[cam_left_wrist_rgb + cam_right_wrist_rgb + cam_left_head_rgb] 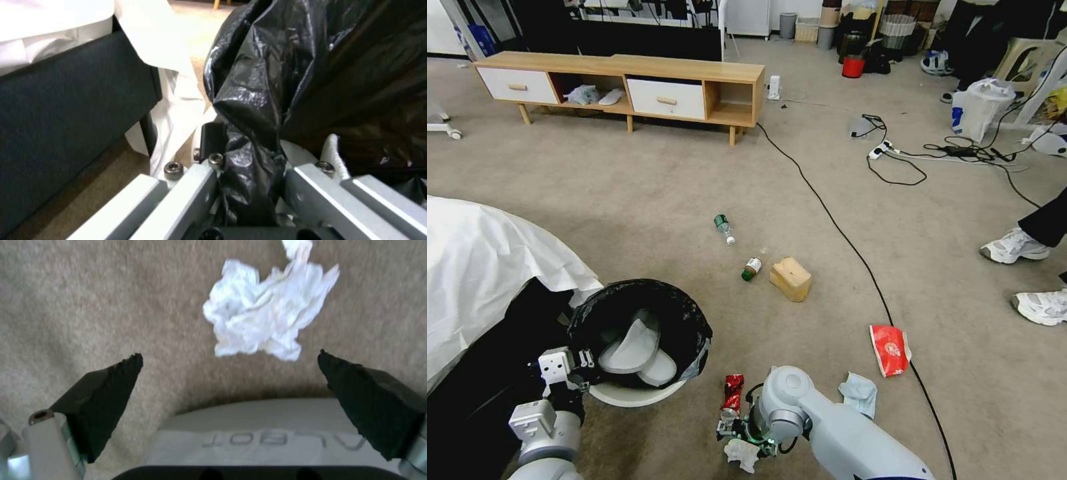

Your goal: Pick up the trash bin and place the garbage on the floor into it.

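Carpet [647, 200] strewn with litter [790, 278]

Pale grey-white arms, round silver joints, black wedge claw pads [106, 400], silver rails, hex screws

Glossy, crinkled black plastic bag [267, 83] lines the smooth white plastic trash bin [630, 397]. The floor [89, 306] is matt, short-pile carpet; the white tissue [267, 313] looks like soft crumpled paper.
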Robot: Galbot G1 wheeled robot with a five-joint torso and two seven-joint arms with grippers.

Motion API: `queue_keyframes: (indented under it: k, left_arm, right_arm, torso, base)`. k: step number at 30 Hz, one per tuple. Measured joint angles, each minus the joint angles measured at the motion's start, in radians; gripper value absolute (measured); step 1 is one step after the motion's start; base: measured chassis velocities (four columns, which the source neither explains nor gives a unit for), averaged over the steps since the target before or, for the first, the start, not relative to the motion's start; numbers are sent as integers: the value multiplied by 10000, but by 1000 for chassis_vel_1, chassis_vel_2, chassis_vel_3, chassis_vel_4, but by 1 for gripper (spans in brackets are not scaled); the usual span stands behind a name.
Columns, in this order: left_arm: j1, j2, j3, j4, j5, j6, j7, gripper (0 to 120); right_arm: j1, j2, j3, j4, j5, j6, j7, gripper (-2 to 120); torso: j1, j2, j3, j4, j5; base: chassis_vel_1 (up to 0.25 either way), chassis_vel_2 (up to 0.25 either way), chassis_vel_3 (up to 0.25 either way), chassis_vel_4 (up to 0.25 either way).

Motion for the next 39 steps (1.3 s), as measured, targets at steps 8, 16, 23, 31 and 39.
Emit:
queue_keyframes:
  k: [8, 16, 23, 31, 39]
  left_arm:
    - [-74, 19, -10, 150, -6, -26, 10, 1]
    - [-200, 39, 9, 301, -75, -29, 14, 1]
    - [-211, 97, -73, 343, -192, -30, 11, 1]
    - [-225, 118, -146, 395, -249, -33, 8, 1]
    - [-241, 70, -122, 420, -256, -37, 7, 1]
  right_arm:
    - [350, 18, 16, -516, -123, -205, -256, 100]
    - [493, 215, 18, -1034, -309, -351, -465, 100]
    - [551, 389, -37, -1534, -637, -451, -697, 100]
    - [485, 418, -78, -1803, -918, -503, -897, 100]
    - [361, 370, -82, -1883, -1084, -511, -950, 100]
  torso:
    - [0, 0, 0, 1, 0]
    - [0, 0, 0, 0, 0]
    - [0, 0, 0, 1, 0]
    - [0, 0, 0, 0, 0]
    - [0, 0, 0, 0, 0]
  base:
    - [0, 0, 0, 0]
    - [0, 0, 0, 0]
    - [0, 0, 0, 0]
    - [0, 0, 0, 0]
    - [0, 0, 0, 0]
